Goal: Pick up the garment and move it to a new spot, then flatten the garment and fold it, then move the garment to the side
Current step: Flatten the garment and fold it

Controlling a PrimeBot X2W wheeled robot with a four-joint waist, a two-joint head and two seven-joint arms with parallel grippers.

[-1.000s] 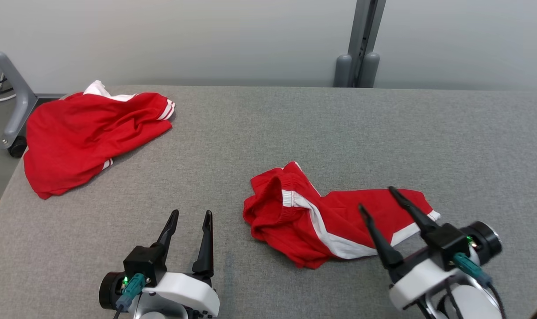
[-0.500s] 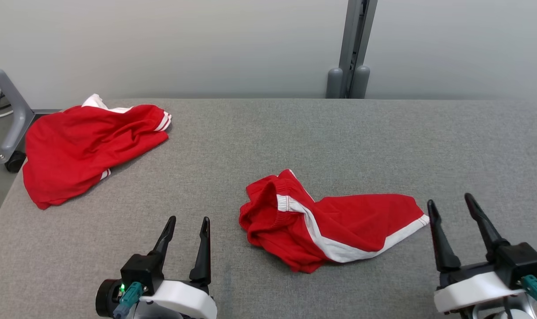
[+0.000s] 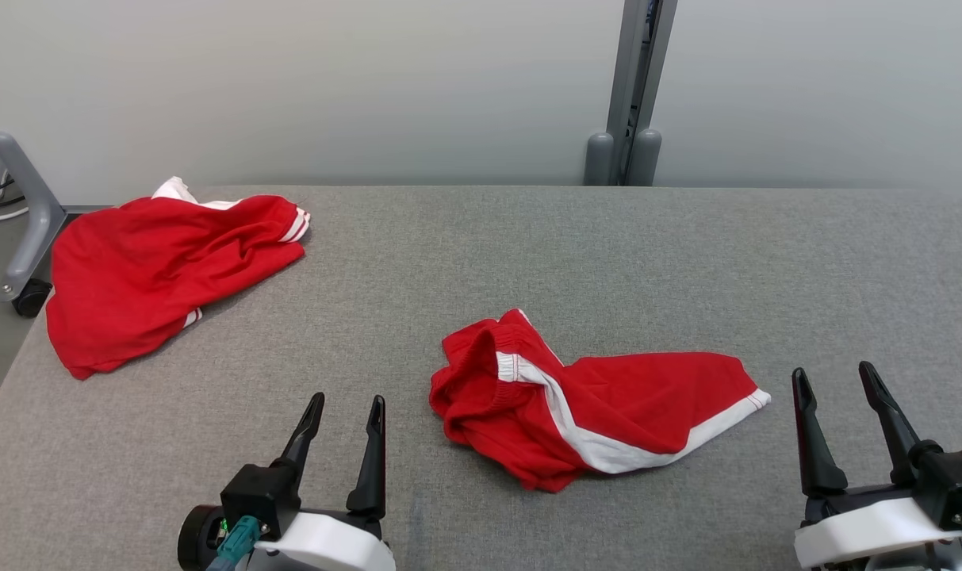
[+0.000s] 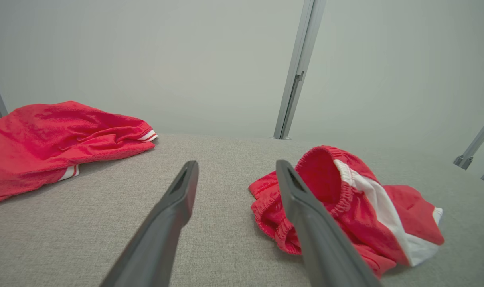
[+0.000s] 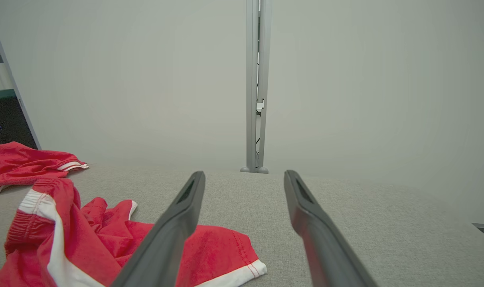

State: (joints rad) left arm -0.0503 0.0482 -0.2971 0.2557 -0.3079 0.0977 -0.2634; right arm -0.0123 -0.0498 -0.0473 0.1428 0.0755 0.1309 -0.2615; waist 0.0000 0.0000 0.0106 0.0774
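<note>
Grey cloth-topped table (image 3: pixel 481 238) before a pale wall. Red shorts (image 3: pixel 607 404) lie crumpled at centre, touching neither hand, long axis running 9 to 3 o'clock: waistband (image 3: pixel 512 365) toward the left hand (image 3: pixel 346 398), hem (image 3: pixel 754 400) toward the right hand (image 3: pixel 833 369). Both hands are empty, fingers spread wide. The shorts sit at 2 o'clock of the left hand and 9 o'clock of the right; each end looks near its own hand, favouring a two-handed pick. At 10 o'clock, well apart, lies a second red garment (image 3: pixel 155 270).

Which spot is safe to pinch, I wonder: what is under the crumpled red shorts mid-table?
The red shorts lie on the grey table cover, which shows all around them. Nothing pokes out at their edges; the patch beneath their bunched folds is covered and cannot be seen.
</note>
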